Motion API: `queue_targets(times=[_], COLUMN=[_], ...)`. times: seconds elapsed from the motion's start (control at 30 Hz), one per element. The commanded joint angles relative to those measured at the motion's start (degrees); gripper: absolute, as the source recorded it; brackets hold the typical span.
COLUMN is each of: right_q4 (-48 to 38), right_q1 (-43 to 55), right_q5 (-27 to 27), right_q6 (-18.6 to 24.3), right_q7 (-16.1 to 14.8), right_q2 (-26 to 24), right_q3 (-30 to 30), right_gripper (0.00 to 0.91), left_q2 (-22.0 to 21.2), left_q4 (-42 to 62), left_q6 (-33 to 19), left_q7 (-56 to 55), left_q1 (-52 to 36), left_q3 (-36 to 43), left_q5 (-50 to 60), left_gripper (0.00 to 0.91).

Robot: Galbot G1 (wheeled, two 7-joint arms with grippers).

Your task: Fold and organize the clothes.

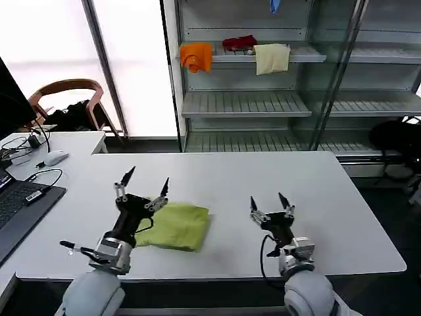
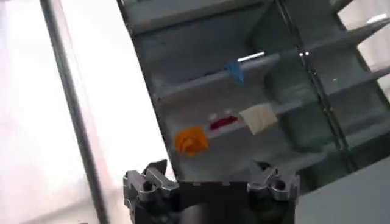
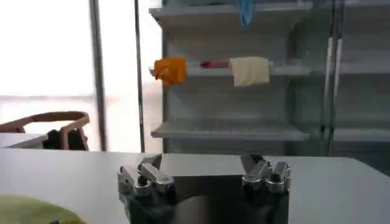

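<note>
The clothes are one lime yellow-green T-shirt [image 1: 176, 226], folded into a compact bundle on the white table [image 1: 329, 197] near its front edge. A corner of the shirt [image 3: 30, 210] also shows in the right wrist view. My left gripper [image 1: 146, 182] is raised above the shirt's left end, tilted upward, open and holding nothing. In its wrist view the left gripper [image 2: 210, 179] points at the shelves. To the right of the shirt, my right gripper [image 1: 271, 203] hovers over bare table, open and empty. The right gripper [image 3: 204, 170] faces the far table edge in its own view.
A laptop [image 1: 16, 210], cables and a mouse [image 1: 55, 157] lie on the table's left side. A wooden chair [image 1: 69, 99] stands behind. The shelf unit [image 1: 247, 102] beyond the table carries an orange cloth [image 1: 196, 56], a red item [image 1: 239, 43] and a cream cloth [image 1: 272, 58].
</note>
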Motion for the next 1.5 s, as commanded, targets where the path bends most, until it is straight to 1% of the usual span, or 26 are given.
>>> queue_targets(times=[0.03, 0.1, 0.17, 0.23, 0.4, 0.5, 0.57, 0.6, 0.63, 0.67, 0.73, 0.77, 0.8, 0.83, 0.93, 0.97, 1.1, 1.2, 1.27, 1.4, 1.5], right_q4=[-6.4, -6.5, -6.8, -7.1, -6.7, -7.8, -8.8, -9.4, -9.9, -10.3, -11.4, -11.7, -12.4, -13.3, -14.8, -14.9, -15.2, -15.3, -14.4, -12.5, -12.6], right_q1=[12.3, 12.3, 11.9, 11.1, 9.6, 9.6, 10.0, 10.1, 10.3, 10.4, 10.7, 10.8, 10.9, 11.0, 11.0, 11.0, 11.5, 12.1, 12.3, 13.2, 14.2], right_q5=[5.5, 5.3, 5.2, 5.2, 5.3, 5.3, 5.3, 5.3, 5.3, 5.3, 5.3, 5.3, 5.5, 5.6, 5.6, 5.6, 5.4, 5.2, 4.2, 3.7, 4.0], right_q6=[-9.9, -11.8, -12.2, -12.3, -12.0, -11.5, -10.7, -10.6, -10.3, -10.1, -9.9, -9.9, -9.9, -9.8, -9.5, -9.4, -9.1, -8.4, -7.8, -7.6, -7.3], right_q7=[2.2, 2.2, 2.3, 3.1, 5.0, 4.5, 4.3, 4.2, 3.6, 3.2, 3.1, 3.1, 3.1, 3.1, 2.4, 2.4, 1.8, 2.0, 1.8, 2.0, 2.2], right_q2=[7.7, 7.8, 7.9, 8.3, 8.8, 9.1, 9.8, 10.2, 10.6, 10.9, 11.5, 11.6, 11.9, 12.2, 12.5, 12.6, 13.3, 13.7, 13.6, 12.7, 10.9], right_q3=[-15.5, -17.0, -18.2, -19.2, -19.2, -19.3, -19.3, -19.3, -19.3, -19.3, -19.3, -19.3, -19.3, -19.4, -19.7, -19.7, -19.7, -19.6, -19.0, -16.7, -13.4], right_gripper=[0.907, 0.907, 0.907, 0.907, 0.907, 0.907, 0.856, 0.766, 0.655, 0.605, 0.383, 0.322, 0.222, 0.151, 0.071, 0.000, 0.000, 0.000, 0.000, 0.000, 0.000], left_q2=[-3.4, -4.1, -4.7, -5.4, -5.9, -5.9, -5.9, -5.9, -5.9, -5.9, -6.0, -6.1, -6.1, -6.1, -6.1, -6.0, -6.2, -6.5, -6.5, -6.5, -6.7], left_q4=[-7.2, -7.1, -6.8, -6.3, -5.1, -4.3, -4.1, -4.0, -4.0, -3.9, -3.7, -3.6, -3.5, -3.4, -3.5, -3.5, -3.7, -3.7, -3.9, -4.0, -4.0], left_q6=[0.1, 0.0, 0.1, 0.1, 0.0, -0.3, -0.4, -0.4, -0.5, -0.6, -0.9, -1.0, -1.2, -1.3, -1.3, -1.2, -1.3, -1.3, -1.3, -1.3, -1.3], left_q7=[3.7, 3.7, 3.7, 3.8, 3.9, 4.0, 4.1, 4.2, 4.3, 4.3, 4.4, 4.5, 4.5, 4.6, 4.8, 4.9, 5.2, 5.3, 5.3, 5.2, 5.2], left_q1=[14.9, 15.6, 15.9, 15.9, 15.7, 15.4, 15.3, 15.2, 15.3, 15.3, 15.4, 15.4, 15.4, 15.4, 15.3, 15.3, 15.3, 15.5, 15.6, 15.6, 15.6], left_q3=[-13.1, -12.9, -12.6, -12.2, -11.7, -11.7, -11.7, -11.6, -11.5, -11.4, -11.3, -11.3, -11.3, -11.3, -11.2, -11.2, -11.1, -10.9, -10.9, -11.0, -10.9], left_q5=[-3.9, -3.7, -3.7, -3.3, -2.7, -2.6, -2.6, -2.5, -2.5, -2.4, -2.3, -2.3, -2.3, -2.3, -2.3, -2.3, -2.4, -2.3, -2.4, -2.4, -2.4], left_gripper=[0.907, 0.907, 0.907, 0.907, 0.907, 0.907, 0.907, 0.907, 0.907, 0.907, 0.907, 0.907, 0.907, 0.907, 0.907, 0.907, 0.907, 0.907, 0.907, 0.907, 0.907])
